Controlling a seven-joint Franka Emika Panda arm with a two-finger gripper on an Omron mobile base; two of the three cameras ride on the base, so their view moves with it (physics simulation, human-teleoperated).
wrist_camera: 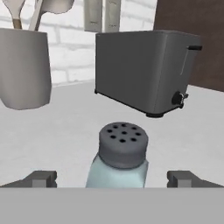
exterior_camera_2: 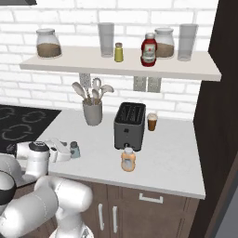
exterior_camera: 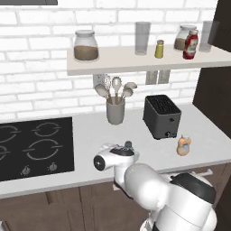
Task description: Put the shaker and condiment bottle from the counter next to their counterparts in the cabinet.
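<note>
The pale blue-grey shaker with its dark holed cap stands upright on the counter, between my two fingertips. My gripper is open, with a gap on each side of the shaker. In the right base view the shaker stands just beyond the hand, near the counter's front edge. The orange-tan condiment bottle stands in front of the toaster. On the cream shelf are the yellow-green shaker and the red bottle.
A dark toaster stands behind the shaker to the right, and a grey utensil holder to the left. The black stove lies at the left. Jars and glasses stand on the shelf. A small brown cup stands beside the toaster.
</note>
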